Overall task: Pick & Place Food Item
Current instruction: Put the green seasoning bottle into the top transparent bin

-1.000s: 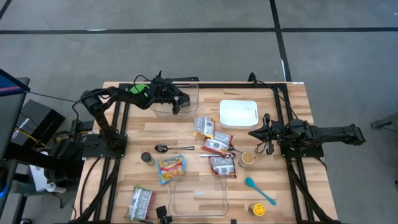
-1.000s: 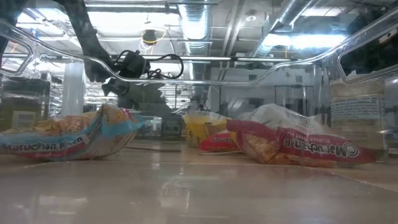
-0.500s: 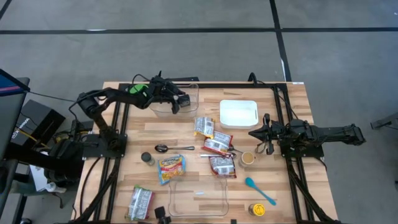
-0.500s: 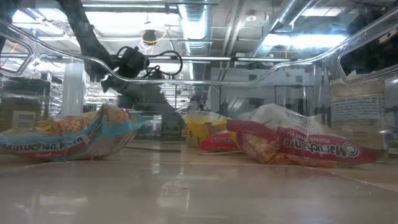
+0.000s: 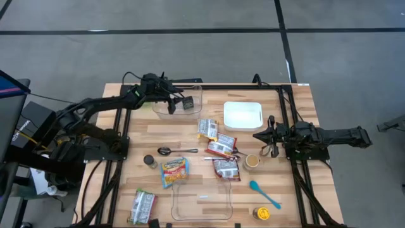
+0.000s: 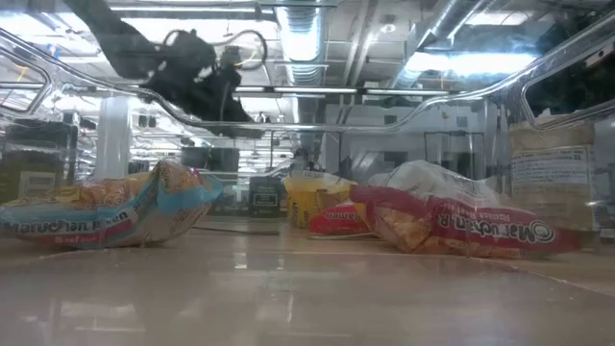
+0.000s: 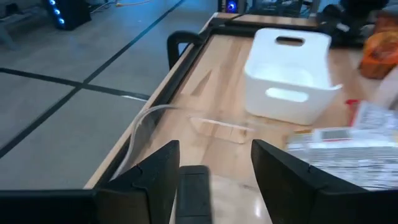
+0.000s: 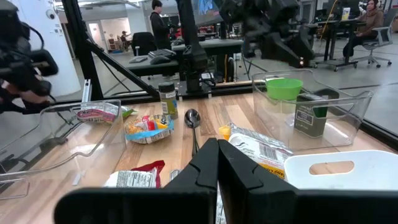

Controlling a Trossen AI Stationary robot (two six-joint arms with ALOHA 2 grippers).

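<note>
- The desk carries food packets, a spoon and containers.
- The clear bin at the far edge stands beside a green bowl and holds a dark packet.
- The left end effector hangs over this bin, fingers spread, holding nothing.
- The right end effector waits beside the white tub, fingers pressed together.

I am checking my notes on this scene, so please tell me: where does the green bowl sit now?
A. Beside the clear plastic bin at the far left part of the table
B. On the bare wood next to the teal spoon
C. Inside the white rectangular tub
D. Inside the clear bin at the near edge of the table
A: the right wrist view shows the green bowl beside the clear plastic bin, which holds a dark box, not in the white rectangular tub.
</note>
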